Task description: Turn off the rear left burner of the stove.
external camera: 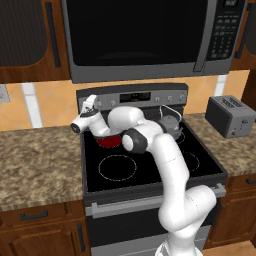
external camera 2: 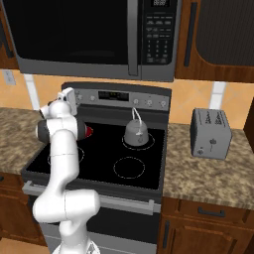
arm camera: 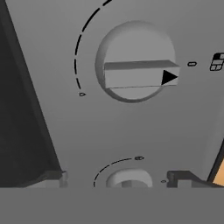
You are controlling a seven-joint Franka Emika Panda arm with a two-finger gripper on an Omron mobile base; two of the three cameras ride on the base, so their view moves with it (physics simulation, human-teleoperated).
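- The end effector (external camera: 91, 103) is raised to the left end of the stove's control panel (external camera: 150, 97), pointed straight at it, because the knobs that govern the zones sit there and not on the glass.
- In the hand view its two finger tips (arm camera: 181, 178) stand apart, released, with nothing between them; a knob (arm camera: 128, 179) sits low between them, only its top showing.
- Above that, a second knob (arm camera: 136, 62) faces the camera squarely, its bar lying across and its black arrow pointing to the side, away from a dashed arc; I judge this means a knob turned to its off mark, though which knob serves which zone I cannot tell.
- The arm folds back over the cooktop so the wrist can meet the panel head-on.
- The rear left burner (external camera: 107, 141) glows red just below the elbow, on the far left of the stove (external camera: 150, 165), so it is not yet off.
- A kettle (external camera 2: 137, 131) rests on the rear right zone, well apart from the hand.
- A toaster (external camera 2: 210, 133) stands on the countertop (external camera: 35, 160) to the right; a microwave (external camera: 140, 35) hangs above.
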